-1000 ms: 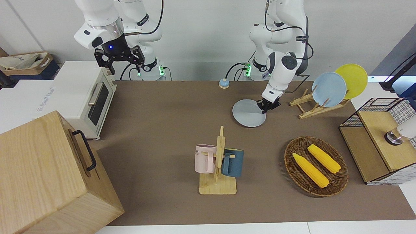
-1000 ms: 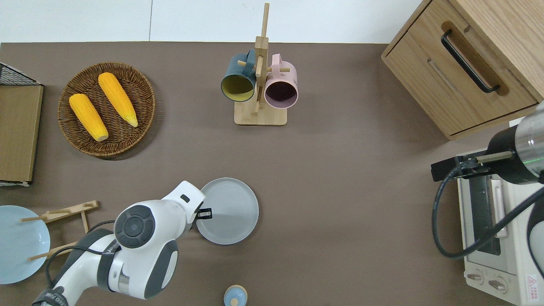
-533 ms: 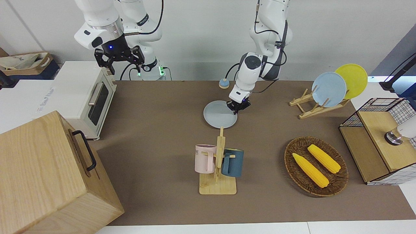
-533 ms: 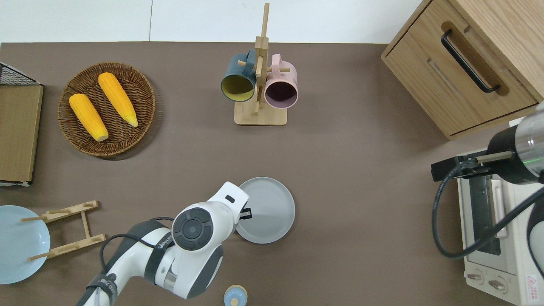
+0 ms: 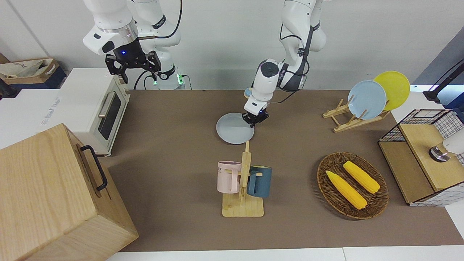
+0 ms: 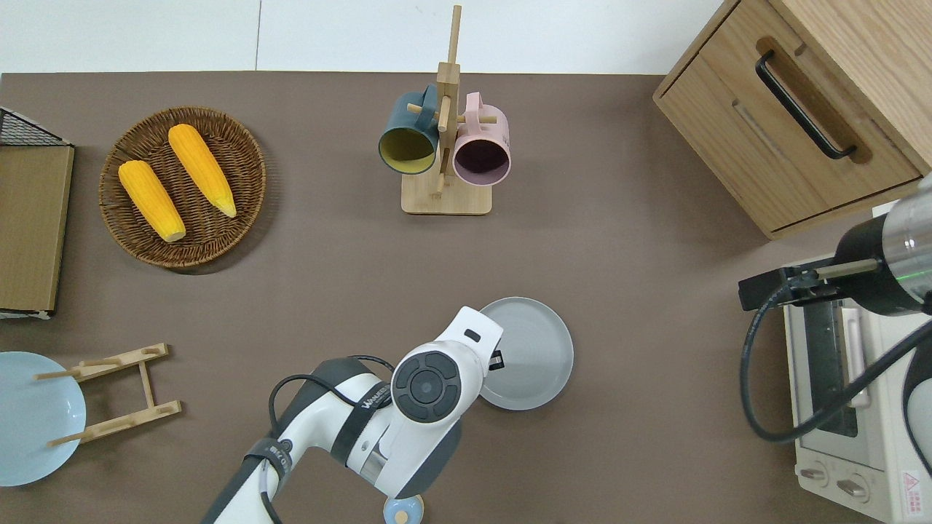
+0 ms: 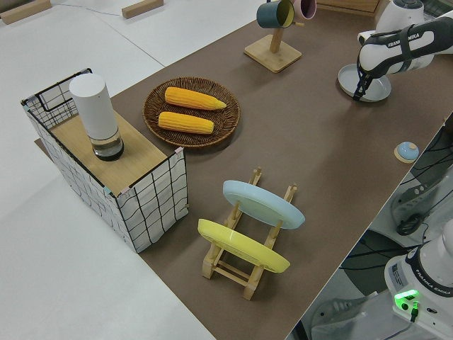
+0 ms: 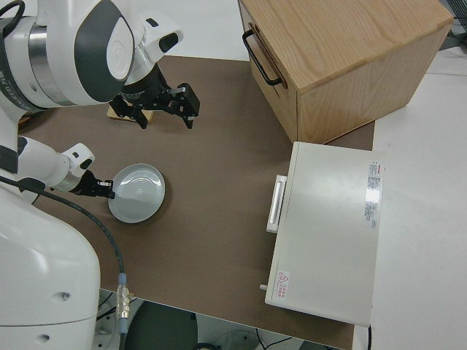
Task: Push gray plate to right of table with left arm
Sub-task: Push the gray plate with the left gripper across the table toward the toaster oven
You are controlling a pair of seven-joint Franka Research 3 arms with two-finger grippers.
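The gray plate (image 5: 233,129) (image 6: 530,353) (image 7: 368,80) (image 8: 139,192) lies flat on the brown table (image 5: 174,119), nearer to the robots than the mug rack. My left gripper (image 5: 255,120) (image 6: 496,359) (image 8: 102,189) is down at table height, shut, and pressed against the plate's rim on the edge toward the left arm's end of the table. Nothing is held between its fingers. The right arm is parked with its gripper (image 5: 133,67) (image 8: 164,106) open.
A wooden mug rack (image 5: 243,181) (image 6: 444,145) with a pink and a dark blue mug stands farther from the robots than the plate. A toaster oven (image 5: 98,108) and a wooden cabinet (image 5: 54,195) fill the right arm's end. A corn basket (image 5: 352,185), a plate rack (image 5: 366,101) and a wire shelf (image 5: 424,152) sit toward the left arm's end. A small blue bell (image 6: 403,507) is near the arm bases.
My left gripper has swept toward the right arm's end of the table, sliding the gray plate along with it. The right arm has not moved.
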